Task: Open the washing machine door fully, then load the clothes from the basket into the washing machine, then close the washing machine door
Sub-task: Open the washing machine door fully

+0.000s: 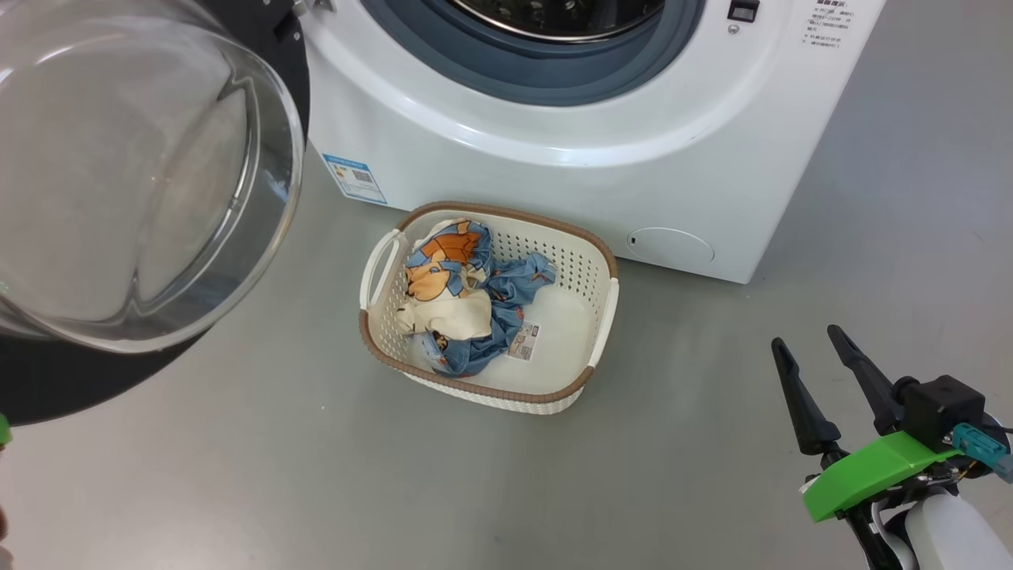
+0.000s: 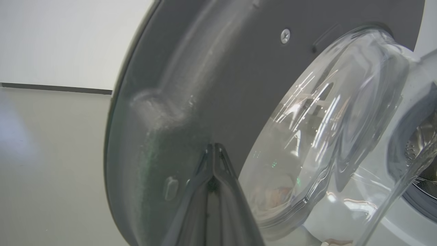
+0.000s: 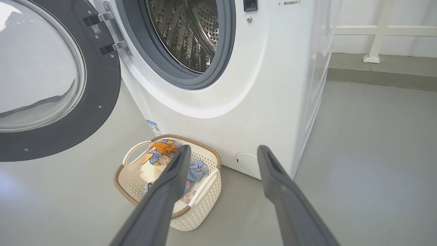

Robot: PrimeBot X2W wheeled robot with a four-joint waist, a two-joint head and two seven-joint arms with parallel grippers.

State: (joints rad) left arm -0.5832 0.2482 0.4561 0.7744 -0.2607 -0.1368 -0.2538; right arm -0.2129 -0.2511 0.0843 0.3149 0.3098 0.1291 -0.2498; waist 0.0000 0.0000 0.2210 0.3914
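On the grey floor [image 1: 237, 475], directly before the washing machine [image 1: 554, 134]: the basket [image 1: 608, 305] sits upright, just short of the white front panel and below the drum mouth. Clothes [image 1: 463, 293] are heaped in its left half, light blue with orange figures and a cream panel on top. The right half of the basket bottom is bare but for a label sticker [image 1: 524, 342].

Washing machine door [image 1: 47, 388] stands open, swung out on its hinge [image 3: 111, 32] to the left of the opening. Its glass bowl [image 1: 134, 174] bulges toward the head camera and covers the upper left of that view. Steel drum [image 3: 184, 34] is exposed, ringed by the grey seal [image 1: 546, 75]. Blue sticker [image 1: 354, 178] sits at the lower left of the front panel, round service flap [image 1: 671, 245] at the lower right.

Left hand [image 2: 214, 150]: fingers pressed together, gripping nothing, tips close up to the dark inner face of the door rim, just beside the glass bowl. Whether they touch the rim cannot be told from the wrist view.

Right hand [image 1: 807, 338]: fingers apart, holding nothing, at the lower right of the head view. It hangs above the floor, to the right of the basket and well apart from it. Its own wrist view looks along the fingers toward the machine's lower front, with the basket partly behind one finger.
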